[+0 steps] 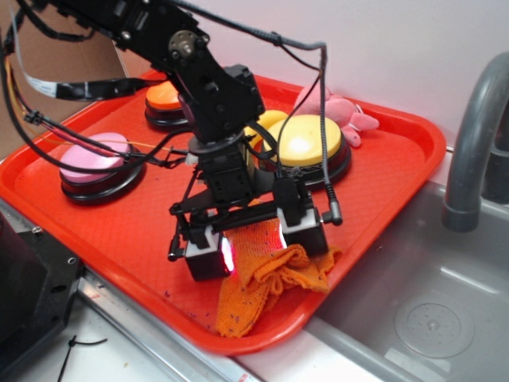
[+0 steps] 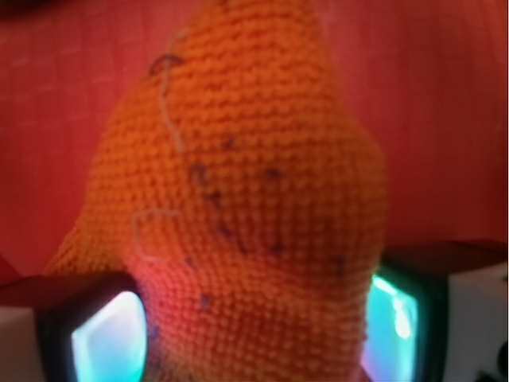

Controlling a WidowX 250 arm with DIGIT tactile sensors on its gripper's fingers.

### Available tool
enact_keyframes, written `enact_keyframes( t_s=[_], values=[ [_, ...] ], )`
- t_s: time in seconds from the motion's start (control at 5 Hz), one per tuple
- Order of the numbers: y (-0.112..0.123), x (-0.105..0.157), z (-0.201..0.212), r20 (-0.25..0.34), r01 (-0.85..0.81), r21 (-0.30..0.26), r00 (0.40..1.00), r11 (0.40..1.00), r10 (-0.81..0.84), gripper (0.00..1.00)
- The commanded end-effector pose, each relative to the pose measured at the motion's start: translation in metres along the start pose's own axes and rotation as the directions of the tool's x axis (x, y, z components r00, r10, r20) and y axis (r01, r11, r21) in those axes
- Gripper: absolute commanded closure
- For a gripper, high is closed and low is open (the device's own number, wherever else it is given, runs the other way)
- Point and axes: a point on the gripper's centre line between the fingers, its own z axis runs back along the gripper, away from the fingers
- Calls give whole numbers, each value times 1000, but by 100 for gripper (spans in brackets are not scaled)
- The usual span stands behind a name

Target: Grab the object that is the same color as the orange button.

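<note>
The object, an orange knitted cloth (image 1: 270,278) with dark specks, lies bunched near the front edge of the red tray (image 1: 103,231). My gripper (image 1: 258,251) stands over it, its two lit fingers open on either side of the cloth. In the wrist view the cloth (image 2: 246,199) rises as a peak and fills the whole gap of the gripper (image 2: 254,334), lying between the open pads. The orange button (image 1: 163,97) sits at the back left of the tray, partly hidden by the arm.
A pink button (image 1: 94,159) is at the left and a yellow button (image 1: 306,143) behind the gripper. A yellow banana (image 1: 266,119) and a pink plush toy (image 1: 346,115) lie at the back. A steel sink (image 1: 445,302) with a grey faucet (image 1: 477,135) is to the right.
</note>
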Motion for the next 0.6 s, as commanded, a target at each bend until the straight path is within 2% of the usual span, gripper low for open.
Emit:
enact_keyframes(
  t_s=[0.0,0.4],
  values=[
    [-6,6,1,83,42,33,996,999,-45,100],
    [-2,13,40,202,189,128,956,974,-212,100]
  ],
)
